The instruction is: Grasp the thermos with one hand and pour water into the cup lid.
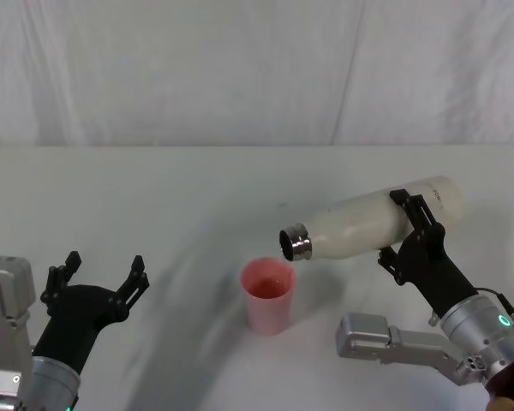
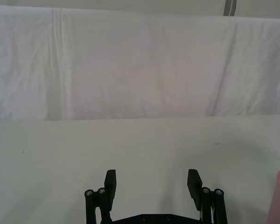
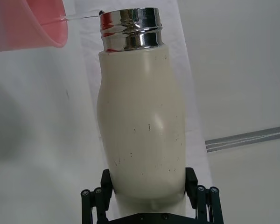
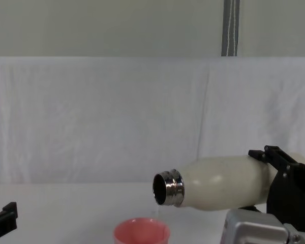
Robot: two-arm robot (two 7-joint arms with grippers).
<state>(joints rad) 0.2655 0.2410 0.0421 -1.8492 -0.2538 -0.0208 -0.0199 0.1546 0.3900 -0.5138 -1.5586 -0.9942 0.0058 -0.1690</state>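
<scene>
The right gripper [image 1: 415, 229] has its black clamp-like fingers [image 3: 107, 179] closed against both sides of the thermos [image 1: 373, 224], gripping the lower body near its base. The thermos is held off the table and tipped nearly horizontal, base to the right and far, neck to the left and slightly down. Its cream-white matte body bulges gently and narrows to rounded shoulders; small dark flecks mark the surface in the right wrist view. The short steel neck [image 3: 129, 29] is shiny and ribbed, its open mouth just above and right of the cup lid [image 1: 268, 294]. A thin clear stream of water [image 3: 81, 17] runs from the mouth over the pink rim.

The cup lid stands upright on the table near the middle — a small round pink cup, smooth-rimmed, tapering toward its foot, pink inside.

The left gripper [image 1: 101, 276] hovers low at the near left, well apart from the cup, its fingers [image 2: 110, 183] spread wide with nothing between them.

The table [image 1: 154, 197] is plain white and smooth. Behind it hangs a white cloth backdrop [image 4: 91, 117] with soft vertical creases — above it a pale wall with a grey vertical strip [image 4: 231, 28].
</scene>
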